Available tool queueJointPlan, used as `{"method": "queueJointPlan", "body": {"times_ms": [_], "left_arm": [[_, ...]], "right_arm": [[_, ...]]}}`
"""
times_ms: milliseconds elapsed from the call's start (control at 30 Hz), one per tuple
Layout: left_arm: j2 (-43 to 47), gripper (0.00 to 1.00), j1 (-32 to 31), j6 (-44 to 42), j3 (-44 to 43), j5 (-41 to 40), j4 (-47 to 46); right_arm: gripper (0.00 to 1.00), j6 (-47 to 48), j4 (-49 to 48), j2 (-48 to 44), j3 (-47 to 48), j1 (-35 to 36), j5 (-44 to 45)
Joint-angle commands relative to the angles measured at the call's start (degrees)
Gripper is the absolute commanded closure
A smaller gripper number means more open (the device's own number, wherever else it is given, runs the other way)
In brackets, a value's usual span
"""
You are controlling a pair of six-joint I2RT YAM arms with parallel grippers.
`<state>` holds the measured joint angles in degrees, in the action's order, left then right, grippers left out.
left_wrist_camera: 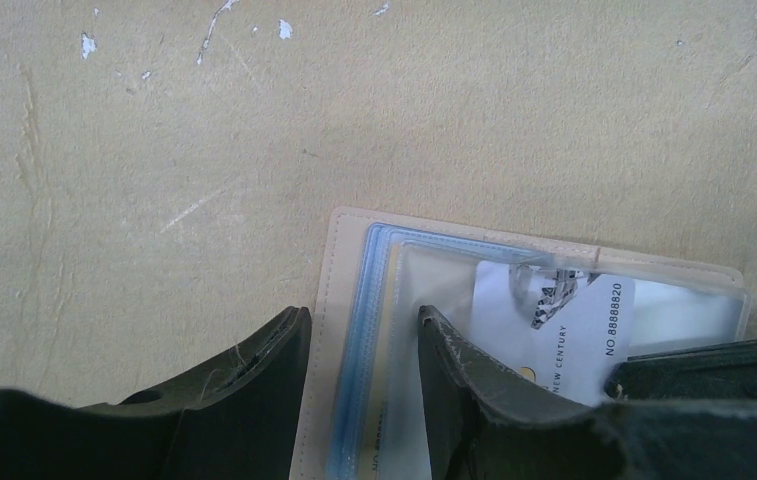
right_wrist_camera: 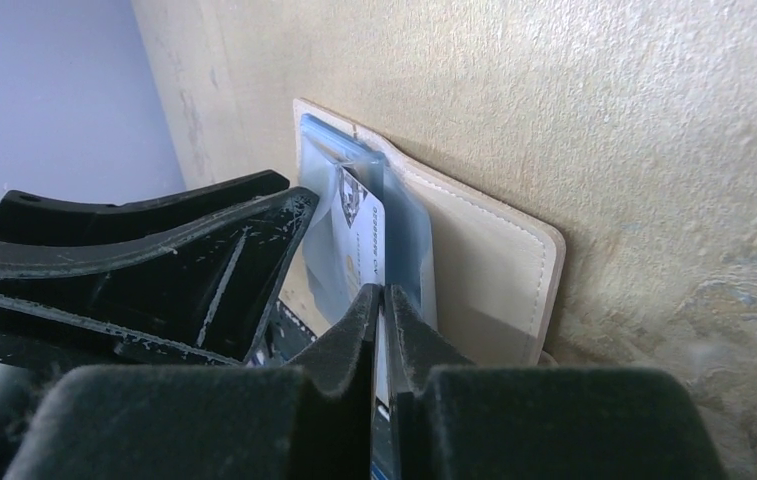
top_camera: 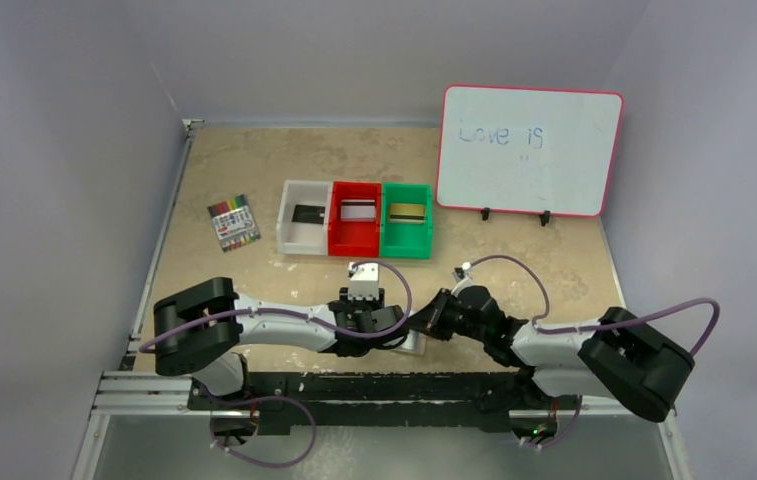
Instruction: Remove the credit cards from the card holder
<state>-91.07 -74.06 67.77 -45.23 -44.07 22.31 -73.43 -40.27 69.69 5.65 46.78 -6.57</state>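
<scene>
Three cards sit in bins, upper centre; a white card is left in the card holder, right end effector clenched on it, left end effector part shut.

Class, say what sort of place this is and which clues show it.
Likely a robotics lab cell: two arms bolted to a table, plain walls around it, a whiteboard and coloured bins.

Setting: a robotics lab test cell. A left arm and a right arm are bolted to a black rail at the near edge of a worn beige table. Plain grey walls enclose the table. A whiteboard, a row of plastic bins and purple cables are present.
</scene>
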Motion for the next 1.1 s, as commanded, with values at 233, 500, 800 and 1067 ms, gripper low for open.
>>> {"method": "queueJointPlan", "body": {"times_ms": [233,500,800,1067], "left_arm": [[-0.04,0.57,-0.43,-2.02,1.32,3.23,2.02],[-0.05,0.58,-0.46,-1.66,1.44,3.03,2.22],[0.5,0.58,-0.56,-0.64,1.53,2.11,3.03],[2.03,0.58,-0.56,0.15,2.23,0.94,3.18]], "right_arm": [[0.81,-2.6,-8.83,2.21,-0.64,-0.29,-0.97],[0.8,-3.15,-13.15,5.51,-0.31,-0.29,-2.1],[1.0,-1.84,-11.11,5.51,0.51,-0.3,-1.78],[1.0,0.56,5.08,-7.42,0.96,-0.33,2.73]]}}
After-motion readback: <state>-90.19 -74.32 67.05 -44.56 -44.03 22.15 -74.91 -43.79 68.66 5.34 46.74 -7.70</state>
